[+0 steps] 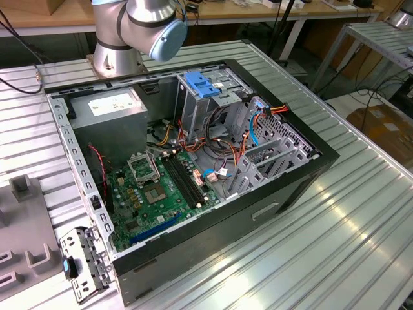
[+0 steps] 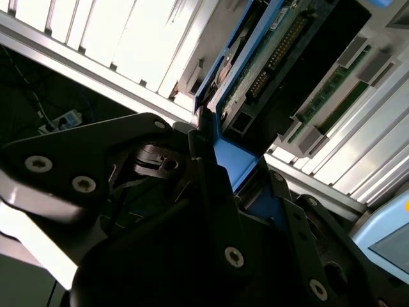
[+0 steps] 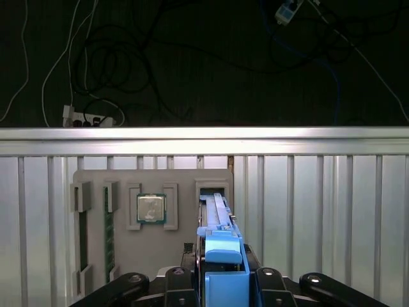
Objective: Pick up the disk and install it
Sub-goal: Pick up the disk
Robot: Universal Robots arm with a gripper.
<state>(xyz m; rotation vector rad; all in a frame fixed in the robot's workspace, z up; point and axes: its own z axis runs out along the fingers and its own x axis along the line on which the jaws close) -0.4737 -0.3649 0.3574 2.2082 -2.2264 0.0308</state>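
readable text: none | white sticker (image 1: 113, 103) on power-supply box (image 1: 108, 126): print illegible

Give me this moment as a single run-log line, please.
phase: pick | gripper: shut on disk | disk: lifted above grey tray

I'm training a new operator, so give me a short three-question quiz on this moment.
1. True or false: the black pincer grips the silver-grey metal disk with blue plastic rails.
2. The disk hangs above: A a cardboard box; B the flat grey fixture tray; C a drawer.
3. Fill in: that tray holds a square silver ___.
Key: 1 true; 2 B; 3 chip.
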